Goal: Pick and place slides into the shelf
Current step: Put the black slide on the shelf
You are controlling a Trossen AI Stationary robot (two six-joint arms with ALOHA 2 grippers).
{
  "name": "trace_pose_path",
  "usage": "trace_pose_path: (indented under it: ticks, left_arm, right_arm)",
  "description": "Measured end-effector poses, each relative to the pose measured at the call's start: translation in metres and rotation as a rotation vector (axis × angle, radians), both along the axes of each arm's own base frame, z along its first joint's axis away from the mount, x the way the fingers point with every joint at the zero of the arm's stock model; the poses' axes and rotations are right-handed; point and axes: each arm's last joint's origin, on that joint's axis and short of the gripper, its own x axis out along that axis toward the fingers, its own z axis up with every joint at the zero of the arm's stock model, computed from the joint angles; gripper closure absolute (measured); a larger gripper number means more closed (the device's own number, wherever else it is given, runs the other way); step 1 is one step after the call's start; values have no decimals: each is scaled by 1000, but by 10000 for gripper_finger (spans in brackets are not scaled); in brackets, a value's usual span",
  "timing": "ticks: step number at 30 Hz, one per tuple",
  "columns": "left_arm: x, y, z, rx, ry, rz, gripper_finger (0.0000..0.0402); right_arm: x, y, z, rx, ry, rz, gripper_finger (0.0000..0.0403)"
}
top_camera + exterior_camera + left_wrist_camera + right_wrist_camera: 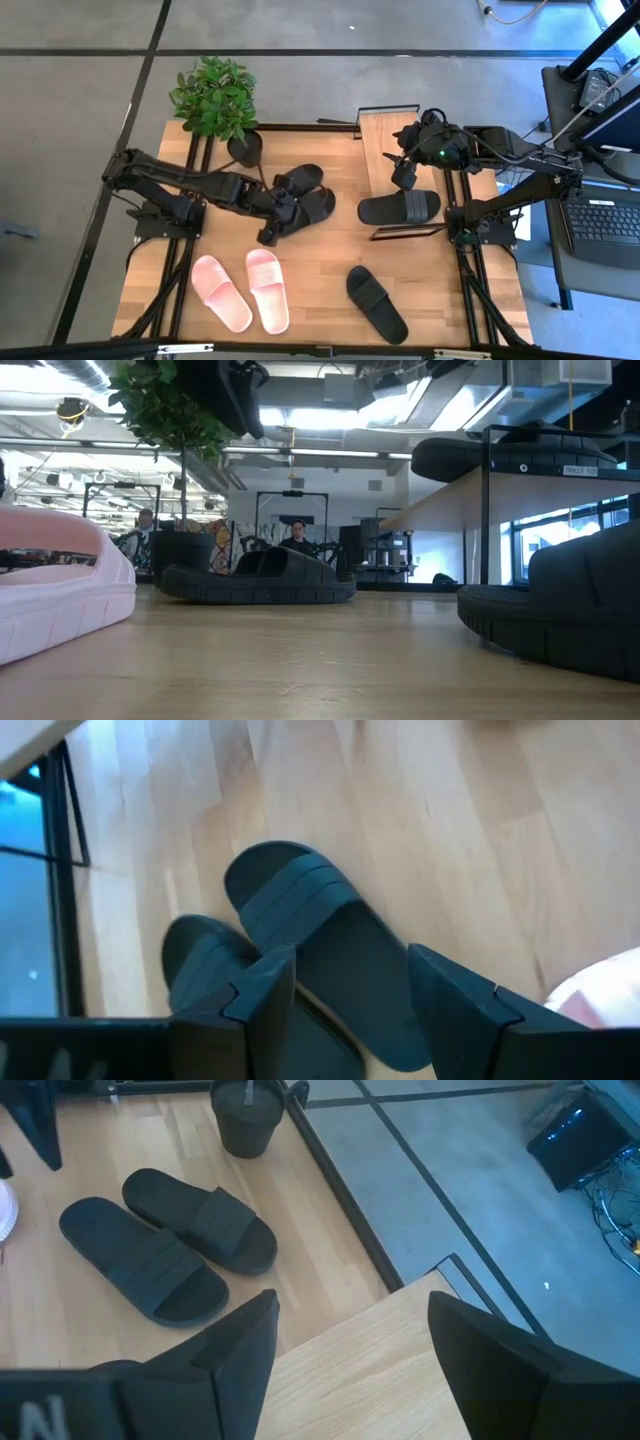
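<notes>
Slides of matte black rubber lie in three spots on the light wooden surface (320,270): a pair (305,192) near the middle, a single black slide (376,303) toward the near edge, and another black slide (399,207) lying crosswise at the near end of the small shelf (385,130), a light wooden board on a thin black metal frame at the right rear. Two pale pink slides (242,290) sit side by side near the front left. A green potted plant (215,98) stands at the rear left corner, close to the black pair. Open wood lies between the pair and the shelf, and between the pink slides and the single black one.

From the left, the left arm reaches across well above the surface, with the left tool (272,222) at the near side of the black pair; in its wrist view its dark fingers (262,995) stand apart, empty, over one slide of the pair (320,950). Over the shelf board, the right tool (405,170) hangs just behind the crosswise slide, fingers (240,1345) spread wide and holding nothing.
</notes>
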Motion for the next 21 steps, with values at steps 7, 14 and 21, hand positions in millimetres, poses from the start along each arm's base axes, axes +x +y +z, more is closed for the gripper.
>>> trace_pose_path:
  ticks: [7, 14, 21]
  left_arm:
    - [-3, -13, 1, 24, -20, 18, 217]
    - [-5, -22, 1, 45, -22, -6, 217]
    - [-5, -23, 1, 27, -26, 18, 217]
  right_arm:
    - [3, 11, 3, -157, 76, 185, 146]
    - [3, 48, 9, -253, 109, 422, 146]
    - [16, 97, 10, -307, 149, 648, 146]
